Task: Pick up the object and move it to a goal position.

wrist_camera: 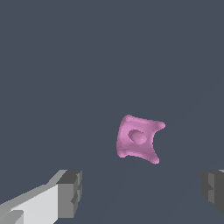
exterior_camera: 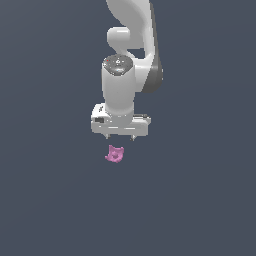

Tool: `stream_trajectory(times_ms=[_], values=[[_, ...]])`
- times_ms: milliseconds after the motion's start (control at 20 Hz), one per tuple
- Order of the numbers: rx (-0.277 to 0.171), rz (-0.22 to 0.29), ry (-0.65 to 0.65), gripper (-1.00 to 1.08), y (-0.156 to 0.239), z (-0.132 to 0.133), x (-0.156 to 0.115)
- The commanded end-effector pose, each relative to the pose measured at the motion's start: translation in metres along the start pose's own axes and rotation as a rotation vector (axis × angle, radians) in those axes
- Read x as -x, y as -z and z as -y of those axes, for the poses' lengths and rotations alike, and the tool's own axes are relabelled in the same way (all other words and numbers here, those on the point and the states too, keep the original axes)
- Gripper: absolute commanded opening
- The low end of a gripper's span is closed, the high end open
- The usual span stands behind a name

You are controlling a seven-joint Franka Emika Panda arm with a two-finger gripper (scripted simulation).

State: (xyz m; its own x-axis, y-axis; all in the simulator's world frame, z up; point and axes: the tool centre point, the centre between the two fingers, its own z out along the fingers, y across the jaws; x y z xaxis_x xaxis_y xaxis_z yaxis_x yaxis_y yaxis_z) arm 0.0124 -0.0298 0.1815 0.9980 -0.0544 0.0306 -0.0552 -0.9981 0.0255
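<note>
Overhead, the arm hangs above a small pink object

Seen from outside, the white arm [exterior_camera: 127, 60] comes down out of the top of the frame and ends in a broad white hand block. The jaws sit beneath it with the gripper [exterior_camera: 120, 138] pointing straight down. Only two short dark fingertips [exterior_camera: 107, 136] show under the block, set well apart from each other.

Just below them, and slightly toward the exterior view's left of the gripper's middle, lies the object [exterior_camera: 115, 154]. It is a small pink-magenta lump with a few pointed nubs, far smaller than the hand above it. It rests on the plain dark grey-blue ground [exterior_camera: 200, 200]. A gap separates it from the fingertips, so nothing touches it.

From the wrist camera, the object [wrist_camera: 138, 139] shows as a roughly four-cornered shape with drawn-out points and a rounded bump at its centre. The two grey finger pads [wrist_camera: 70, 194] appear at either side of the frame, spread wide. The jaws are released and hold nothing; the object lies beyond the pads, in line with the space between them.
</note>
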Motion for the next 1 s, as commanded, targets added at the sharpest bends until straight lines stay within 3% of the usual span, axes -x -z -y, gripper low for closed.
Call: stream_trajectory(times_ms=[0,550,950], values=[[0.000,0.000,0.000,1.00,0.000,0.000,0.000],[0.000,0.000,0.002,1.00,0.000,0.001,0.000],[0.007,0.011,0.075,1.00,0.007,0.027,0.005]])
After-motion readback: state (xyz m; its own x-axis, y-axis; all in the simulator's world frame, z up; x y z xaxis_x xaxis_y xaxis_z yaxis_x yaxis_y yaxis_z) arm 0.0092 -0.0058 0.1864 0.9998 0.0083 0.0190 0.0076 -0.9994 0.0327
